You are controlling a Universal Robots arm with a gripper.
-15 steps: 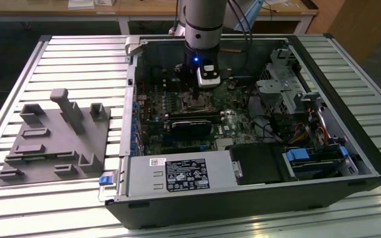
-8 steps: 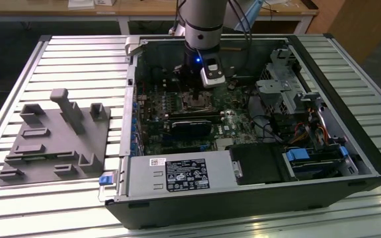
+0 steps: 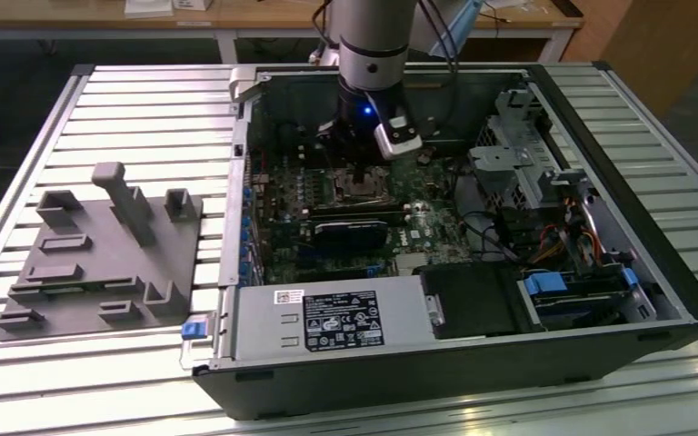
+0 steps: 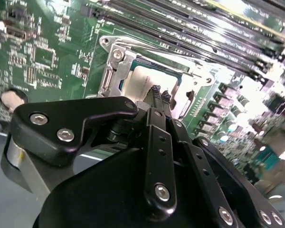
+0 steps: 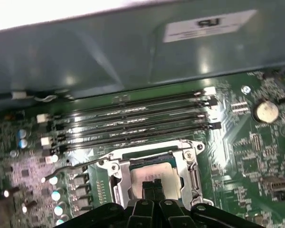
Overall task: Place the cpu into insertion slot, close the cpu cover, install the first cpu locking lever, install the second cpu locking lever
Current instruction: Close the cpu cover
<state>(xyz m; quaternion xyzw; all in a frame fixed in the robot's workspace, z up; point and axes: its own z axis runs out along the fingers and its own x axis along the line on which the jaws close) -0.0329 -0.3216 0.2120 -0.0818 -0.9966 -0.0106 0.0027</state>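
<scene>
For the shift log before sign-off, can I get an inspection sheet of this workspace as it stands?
Surface: slatted metal table carrying an open computer case.
Job's things: cpu sits in the insertion slot; cpu cover lies down around it; one thin lever stands out beside the slot.
Clutter: grey fixture block beside the case.
Gripper: gripper shut, tips just over the cpu.
Cables: orange and red leads inside the case, at the exterior view's right.
Surroundings: workbench behind the table.
</scene>
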